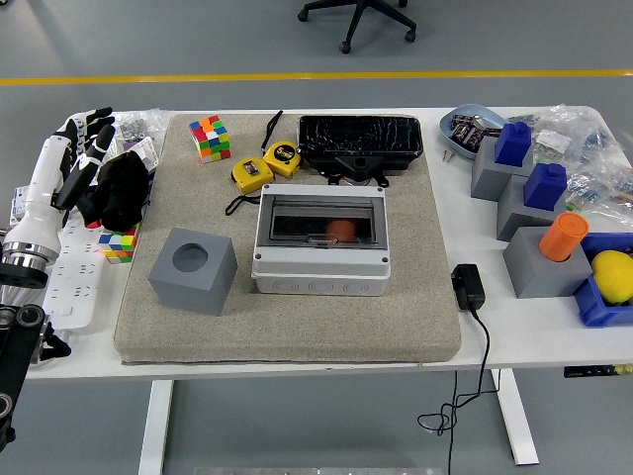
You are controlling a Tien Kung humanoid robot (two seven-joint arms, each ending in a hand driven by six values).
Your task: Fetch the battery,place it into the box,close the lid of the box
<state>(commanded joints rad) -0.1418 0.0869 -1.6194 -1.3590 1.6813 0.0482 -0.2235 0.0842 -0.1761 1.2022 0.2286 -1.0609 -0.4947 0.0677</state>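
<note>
The orange battery lies inside the closed grey box.

At centre frame we saw a pale grey box with a dark see-through lid and an orange-red item inside. Left of it stood a grey cube; above, two yellow tape measures and a multicoloured puzzle cube. All lay on a beige mat. At right were blue blocks and an orange cylinder.
</note>
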